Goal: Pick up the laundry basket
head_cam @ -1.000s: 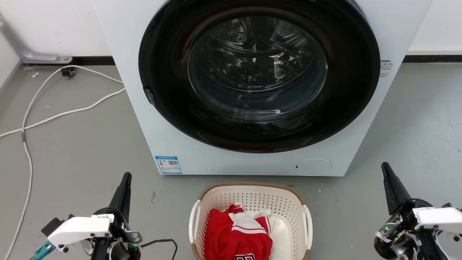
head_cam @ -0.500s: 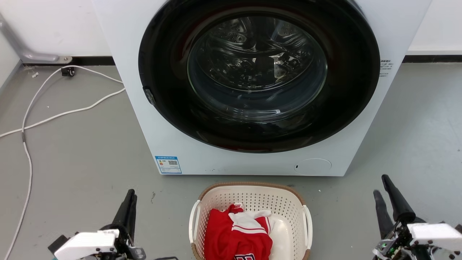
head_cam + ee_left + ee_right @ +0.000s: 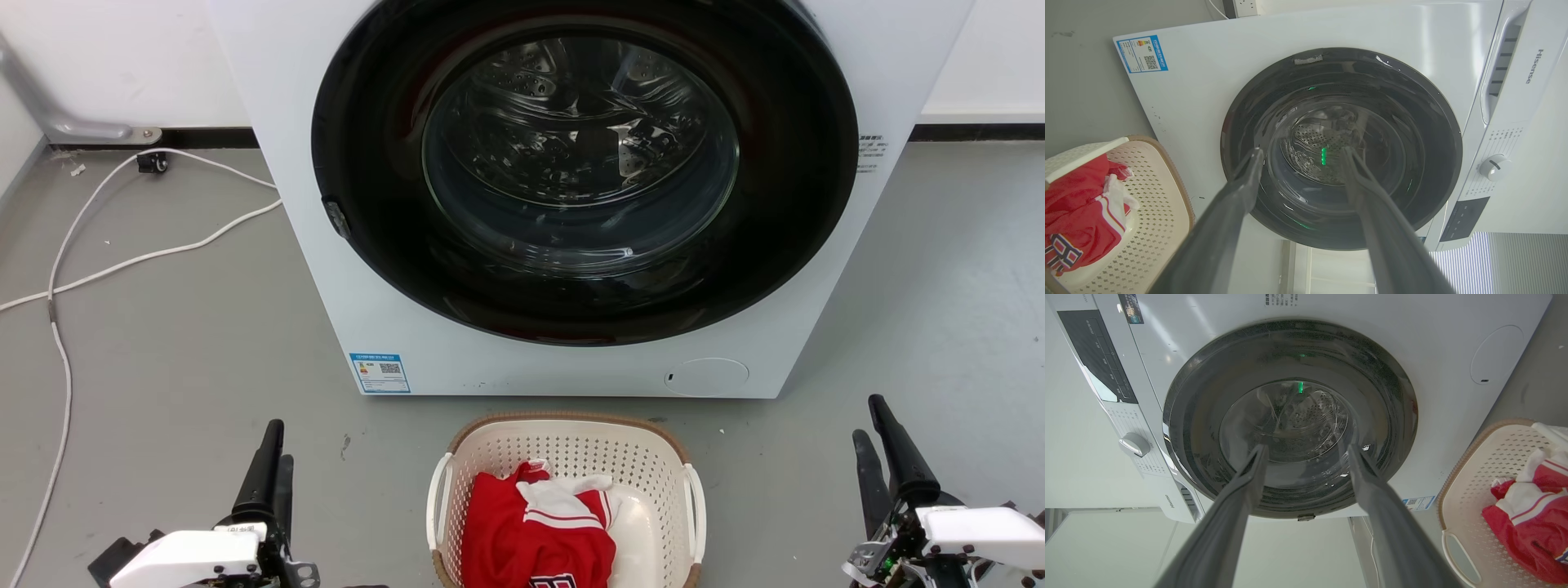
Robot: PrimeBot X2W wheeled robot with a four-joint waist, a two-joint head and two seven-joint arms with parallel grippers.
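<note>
The laundry basket [image 3: 571,451] stands on the floor at the bottom centre of the head view, just in front of the washing machine. It is cream-white and perforated, with a brown rim and a white handle on each side, and a red and white garment [image 3: 539,531] lies in it. My left gripper [image 3: 278,443] is to its left and my right gripper [image 3: 867,418] to its right, both apart from it. The left gripper [image 3: 1302,150] is open and holds nothing, with the basket [image 3: 1167,192] beside it. The right gripper [image 3: 1306,446] is likewise open, beside the basket [image 3: 1478,473].
The white washing machine [image 3: 343,310] with its shut dark round door [image 3: 580,163] stands close behind the basket. A white cable [image 3: 61,359] trails over the grey floor at the left. Bare floor lies on both sides of the basket.
Both grippers have dropped lower in the head view. The right one has opened so that both of its fingers show. The basket has not moved.
</note>
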